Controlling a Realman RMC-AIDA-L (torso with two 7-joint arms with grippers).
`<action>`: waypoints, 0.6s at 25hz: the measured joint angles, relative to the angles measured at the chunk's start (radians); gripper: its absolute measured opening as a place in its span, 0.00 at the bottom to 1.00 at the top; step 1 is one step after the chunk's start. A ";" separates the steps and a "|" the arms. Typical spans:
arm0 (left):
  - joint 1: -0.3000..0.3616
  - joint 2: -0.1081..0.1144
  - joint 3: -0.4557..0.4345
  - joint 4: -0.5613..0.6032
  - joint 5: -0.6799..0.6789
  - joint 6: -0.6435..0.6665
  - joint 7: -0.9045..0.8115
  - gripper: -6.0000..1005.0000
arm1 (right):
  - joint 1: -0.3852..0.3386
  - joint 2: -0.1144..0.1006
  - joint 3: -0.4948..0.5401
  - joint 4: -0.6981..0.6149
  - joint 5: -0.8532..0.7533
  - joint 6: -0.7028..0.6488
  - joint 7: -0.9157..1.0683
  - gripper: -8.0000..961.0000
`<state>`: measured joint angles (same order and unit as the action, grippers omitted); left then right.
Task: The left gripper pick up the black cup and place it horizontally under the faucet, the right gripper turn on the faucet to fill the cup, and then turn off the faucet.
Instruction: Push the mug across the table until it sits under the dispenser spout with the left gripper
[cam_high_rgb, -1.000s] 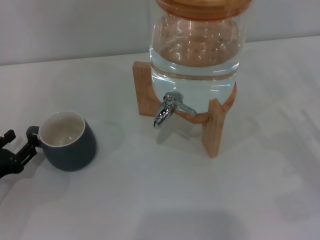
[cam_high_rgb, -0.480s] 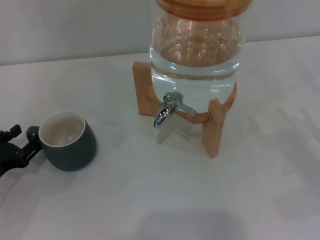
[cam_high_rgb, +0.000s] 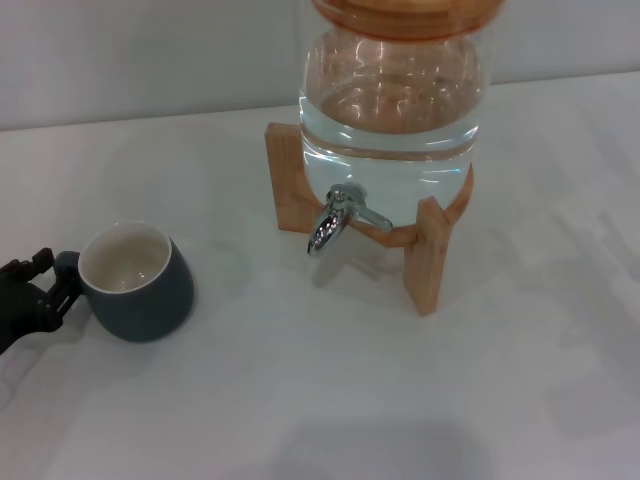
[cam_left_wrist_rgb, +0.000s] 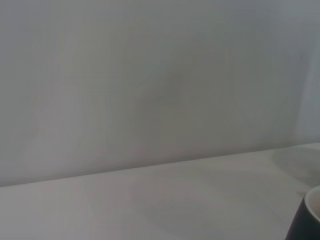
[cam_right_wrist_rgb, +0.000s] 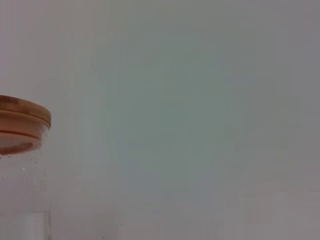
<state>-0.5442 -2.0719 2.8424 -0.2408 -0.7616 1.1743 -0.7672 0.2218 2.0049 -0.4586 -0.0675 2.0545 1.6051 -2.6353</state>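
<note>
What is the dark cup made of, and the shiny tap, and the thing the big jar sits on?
The black cup looks like glazed ceramic: smooth dark outside, cream inside. The faucet looks like polished metal, mirror-bright with reflections. The stand looks like pale unpainted wood, with a matte tan surface. The jar is clear, probably glass.

Plain white table (cam_high_rgb: 300, 400), pale grey wall (cam_high_rgb: 150, 60) behind, soft even light
</note>
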 joint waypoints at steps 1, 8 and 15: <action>0.000 0.000 0.000 0.000 0.000 0.000 -0.001 0.55 | 0.000 0.000 0.000 0.000 0.000 0.000 0.000 0.82; -0.003 -0.001 0.000 0.000 0.002 -0.001 -0.004 0.41 | 0.001 0.000 0.000 -0.002 -0.001 -0.002 0.000 0.82; -0.003 -0.002 0.000 0.000 -0.004 0.017 -0.001 0.18 | 0.001 0.001 0.000 -0.002 -0.001 -0.002 0.000 0.82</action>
<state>-0.5475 -2.0740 2.8425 -0.2409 -0.7654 1.1909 -0.7679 0.2229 2.0058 -0.4588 -0.0691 2.0539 1.6029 -2.6353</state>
